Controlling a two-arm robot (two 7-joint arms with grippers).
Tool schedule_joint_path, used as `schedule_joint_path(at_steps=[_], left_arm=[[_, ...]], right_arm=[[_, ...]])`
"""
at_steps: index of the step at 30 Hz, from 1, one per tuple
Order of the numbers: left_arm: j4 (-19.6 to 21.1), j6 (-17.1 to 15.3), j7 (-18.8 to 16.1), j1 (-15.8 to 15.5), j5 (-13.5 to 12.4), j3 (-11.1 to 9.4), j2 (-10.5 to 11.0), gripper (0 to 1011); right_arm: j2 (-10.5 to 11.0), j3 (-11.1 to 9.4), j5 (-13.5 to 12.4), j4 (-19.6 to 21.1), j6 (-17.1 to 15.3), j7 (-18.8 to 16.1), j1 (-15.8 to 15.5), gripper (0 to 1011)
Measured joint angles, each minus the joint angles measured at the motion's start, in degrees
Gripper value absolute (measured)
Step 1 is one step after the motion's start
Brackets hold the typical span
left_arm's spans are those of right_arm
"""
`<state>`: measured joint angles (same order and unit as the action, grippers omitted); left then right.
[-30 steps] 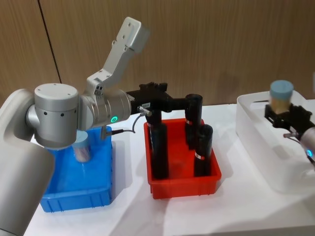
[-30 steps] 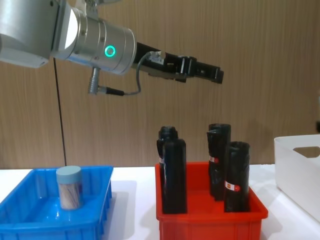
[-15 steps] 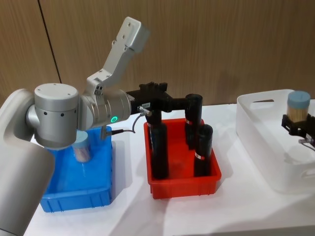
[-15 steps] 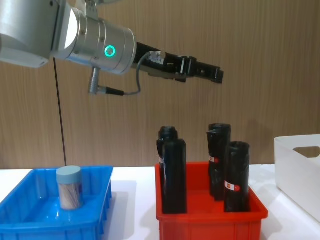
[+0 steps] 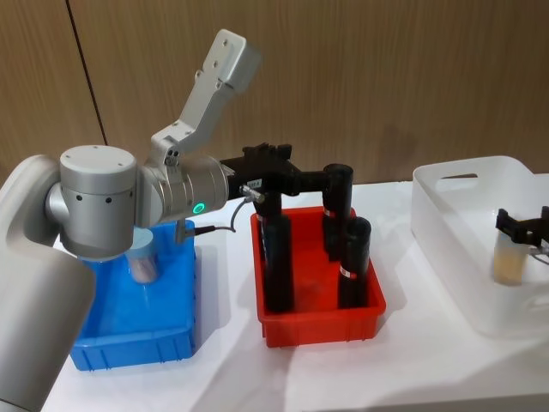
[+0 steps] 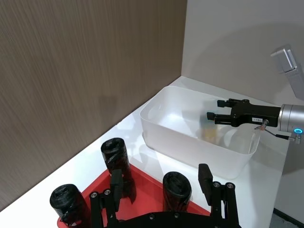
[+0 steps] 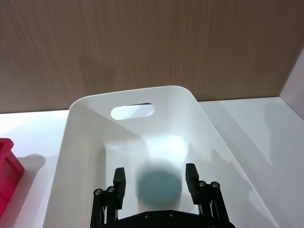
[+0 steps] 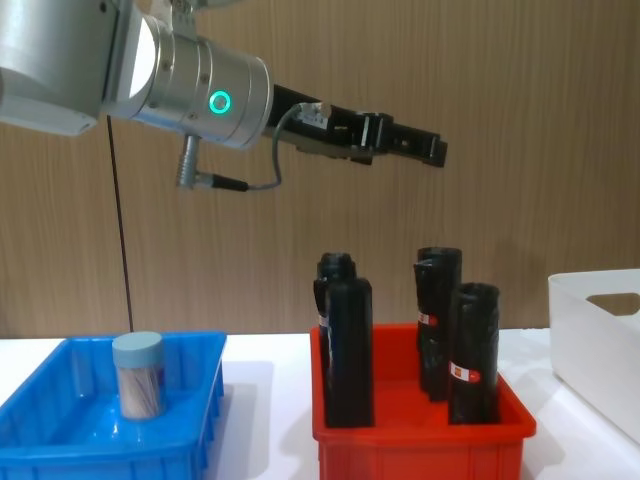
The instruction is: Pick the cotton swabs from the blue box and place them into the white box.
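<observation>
Cotton swabs (image 5: pixel 506 262) are seen in the head view inside the white box (image 5: pixel 446 240), below the right end effector (image 5: pixel 525 225), jaws parted. In the left wrist view the left end effector (image 6: pixel 160 179) is held, jaws parted and empty, above black rolls (image 6: pixel 176 189), which could be knocked if it is lowered. In the chest view another jar (image 8: pixel 138 375) stands in the blue box (image 8: pixel 60 455).

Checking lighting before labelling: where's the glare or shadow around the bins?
Right wrist view: bright patch on the white box floor beyond the right claw. Head view: sheen on the blue box floor; shadow on the table between it and the red bin.
</observation>
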<state>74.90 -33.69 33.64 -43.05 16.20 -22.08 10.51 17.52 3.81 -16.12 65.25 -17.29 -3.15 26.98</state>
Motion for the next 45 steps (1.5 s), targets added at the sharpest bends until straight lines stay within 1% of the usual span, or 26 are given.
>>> schedule_joint_path(at_steps=[1, 2, 5, 7, 9, 22, 38, 43, 45], left_arm=[[0.0, 0.0, 0.0, 0.0, 0.0, 0.0, 0.0, 1003], [0.0, 0.0, 0.0, 0.0, 0.0, 0.0, 0.0, 1003], [0.0, 0.0, 0.0, 0.0, 0.0, 0.0, 0.0, 1003], [0.0, 0.0, 0.0, 0.0, 0.0, 0.0, 0.0, 1003], [0.0, 0.0, 0.0, 0.0, 0.0, 0.0, 0.0, 1003], [0.0, 0.0, 0.0, 0.0, 0.0, 0.0, 0.0, 1003], [0.0, 0.0, 0.0, 0.0, 0.0, 0.0, 0.0, 1003], [0.4, 0.7, -0.6, 0.6, 0.0, -0.1, 0.2, 1003], [0.8, 1.5, -1.4, 1.4, -0.1, -0.2, 0.5, 1003]], right_arm=[[0.0, 0.0, 0.0, 0.0, 0.0, 0.0, 0.0, 789], [0.0, 0.0, 0.0, -0.1, 0.0, 0.0, 0.0, 805], [0.0, -0.1, -0.1, -0.2, 0.0, 0.0, 0.0, 907], [0.0, -0.2, -0.1, -0.2, 0.1, 0.0, 0.0, 940], [0.1, -0.3, -0.2, -0.3, 0.4, -0.1, 0.0, 997], [0.1, -0.5, 0.1, 0.1, 1.7, -0.3, -0.5, 1002], [0.2, -0.6, 0.3, 0.6, 2.3, -0.6, -0.9, 1002], [0.2, -0.4, 0.3, 1.4, 2.7, -0.6, -1.5, 1002], [0.2, -0.2, 0.3, 2.3, 3.0, -0.6, -2.2, 1002]])
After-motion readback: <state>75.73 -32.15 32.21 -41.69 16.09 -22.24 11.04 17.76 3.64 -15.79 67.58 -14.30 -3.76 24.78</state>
